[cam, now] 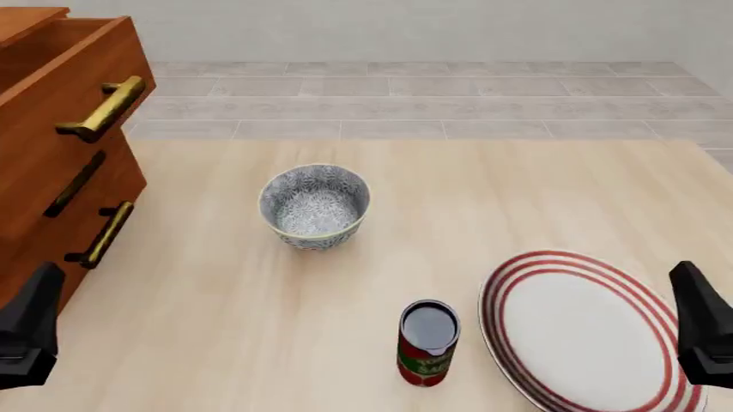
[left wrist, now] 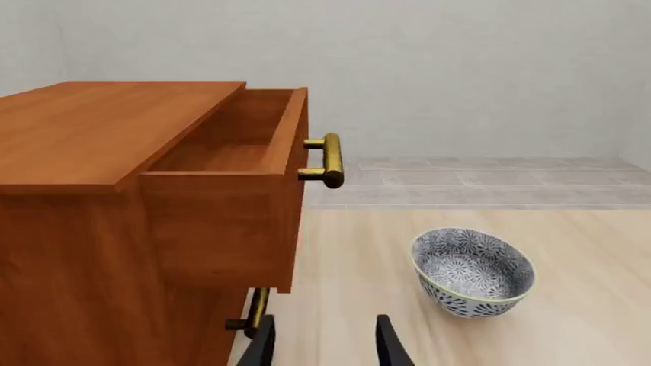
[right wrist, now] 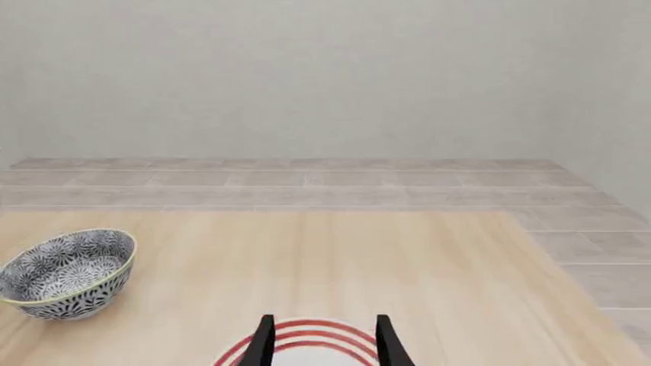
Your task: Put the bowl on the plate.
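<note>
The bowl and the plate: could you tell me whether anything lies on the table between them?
In the front view, bare tabletop separates the bowl from the plate. The can stands just nearer than that line, beside the plate's left rim.

Bowl (cam: 315,206) stands alone mid-desk, bare desk (cam: 516,197) on all sides, so it's open to approach from right, near or far. Cabinet (cam: 57,172) blocks the far-left side; its top drawer (cam: 81,77) is pulled out and its brass handle (cam: 106,108) juts toward the bowl, but a gap remains between them. Can (cam: 427,342) stands near-centre, just left of the plate (cam: 578,339), close to its rim; it sits just nearer than the straight line from bowl to plate. Plate top is bare. Far and right of the plate is open desk.
</note>
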